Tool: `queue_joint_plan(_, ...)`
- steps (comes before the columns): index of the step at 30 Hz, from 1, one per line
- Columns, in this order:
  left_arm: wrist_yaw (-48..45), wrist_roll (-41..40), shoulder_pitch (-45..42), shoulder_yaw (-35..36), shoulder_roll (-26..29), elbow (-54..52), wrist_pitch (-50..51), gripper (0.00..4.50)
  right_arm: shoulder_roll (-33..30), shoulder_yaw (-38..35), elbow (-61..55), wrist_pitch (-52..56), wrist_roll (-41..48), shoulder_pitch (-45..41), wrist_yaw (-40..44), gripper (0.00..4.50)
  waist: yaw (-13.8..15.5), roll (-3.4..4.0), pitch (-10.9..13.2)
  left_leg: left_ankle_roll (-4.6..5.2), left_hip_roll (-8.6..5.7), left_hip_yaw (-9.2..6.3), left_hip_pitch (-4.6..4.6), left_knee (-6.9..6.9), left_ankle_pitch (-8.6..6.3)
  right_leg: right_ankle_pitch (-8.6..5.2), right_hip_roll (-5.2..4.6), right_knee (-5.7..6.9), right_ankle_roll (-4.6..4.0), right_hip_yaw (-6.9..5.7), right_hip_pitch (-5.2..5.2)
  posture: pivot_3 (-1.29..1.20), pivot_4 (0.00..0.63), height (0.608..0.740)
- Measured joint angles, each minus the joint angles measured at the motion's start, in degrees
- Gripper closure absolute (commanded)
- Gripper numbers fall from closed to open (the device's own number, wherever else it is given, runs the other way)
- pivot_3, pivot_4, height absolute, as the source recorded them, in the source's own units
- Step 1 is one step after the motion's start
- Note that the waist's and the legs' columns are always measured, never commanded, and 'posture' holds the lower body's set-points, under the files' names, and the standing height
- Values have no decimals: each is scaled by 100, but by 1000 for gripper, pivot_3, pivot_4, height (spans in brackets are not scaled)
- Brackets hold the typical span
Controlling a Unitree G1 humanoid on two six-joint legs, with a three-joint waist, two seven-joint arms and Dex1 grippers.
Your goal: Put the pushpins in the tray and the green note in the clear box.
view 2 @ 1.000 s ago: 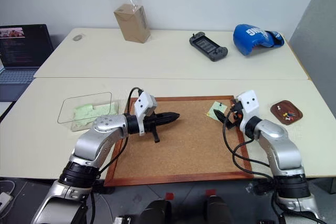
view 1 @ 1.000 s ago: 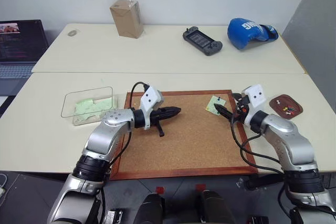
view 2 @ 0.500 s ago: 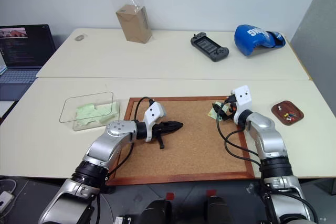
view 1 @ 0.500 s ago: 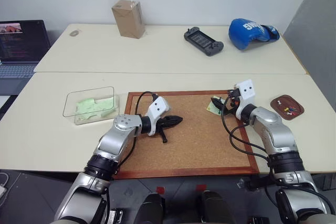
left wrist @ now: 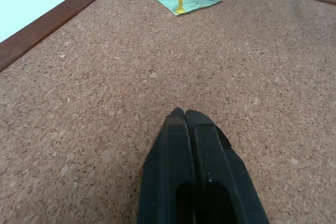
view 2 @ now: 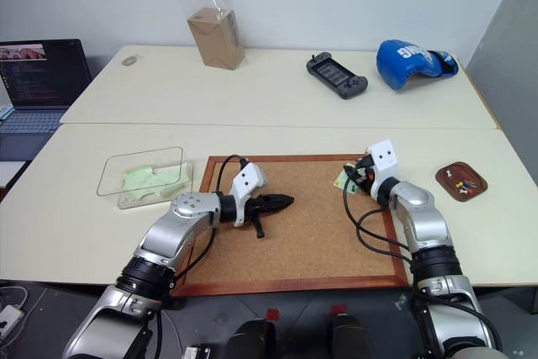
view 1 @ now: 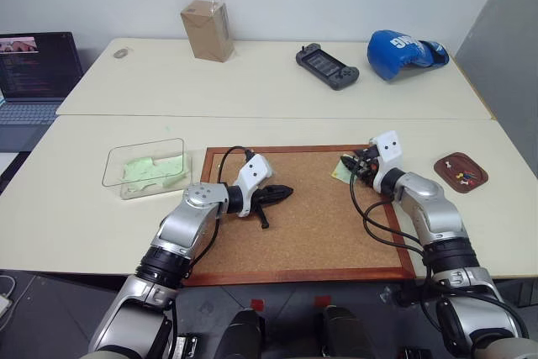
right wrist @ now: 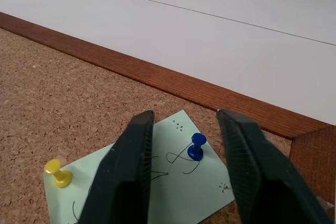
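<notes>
The green note lies on the far right corner of the cork board. A blue pushpin and a yellow pushpin stand in it. My right gripper is open over the note, its fingers on either side of the blue pin and apart from it. My left gripper is shut and empty, low over the middle of the board. The tray sits to the right of the board with a few pins in it. The clear box stands to the left of the board with green paper inside.
A laptop stands off the table to the left; on the far table stand a brown box in a plastic bag, a game controller and a blue boxing glove. The board's raised wooden frame runs just beyond the note.
My right gripper has sunk lower over the green note and begun to close. My left gripper sank a little toward the cork, then stayed still.
</notes>
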Motion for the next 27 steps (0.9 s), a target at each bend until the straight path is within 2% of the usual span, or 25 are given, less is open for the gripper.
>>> queue_joint_plan(5, -32, 50, -18, 0, 0, 0, 2, 4500, 4, -51, 68, -42, -3, -8, -14, 4388, 0, 0, 0, 0, 0, 0, 0, 0, 0, 0, 0, 0, 0, 0, 0, 0, 150, 740)
queue_joint_plan(6, -34, 55, -19, 0, 0, 0, 2, 4500, 4, -70, 88, -62, -2, -8, -15, 4461, 0, 0, 0, 0, 0, 0, 1, 0, 0, 0, 0, 0, 0, 0, 0, 0, 150, 740)
queue_joint_plan(17, 66, 113, -138, 27, -92, 22, 230, 4500, 192, -308, 19, -98, 163, 50, -25, 4461, -6, 0, 0, 0, 1, 1, 0, -1, 1, 0, 1, 8, 0, 2, -7, 0, 150, 740)
queue_joint_plan(27, 75, 208, -155, -21, -96, 22, 239, 4500, 233, -369, -835, 58, 449, 247, -61, 4461, -4, 2, -1, 1, 1, 2, 3, -1, 1, 0, 0, 9, 0, 4, -3, 0, 150, 740)
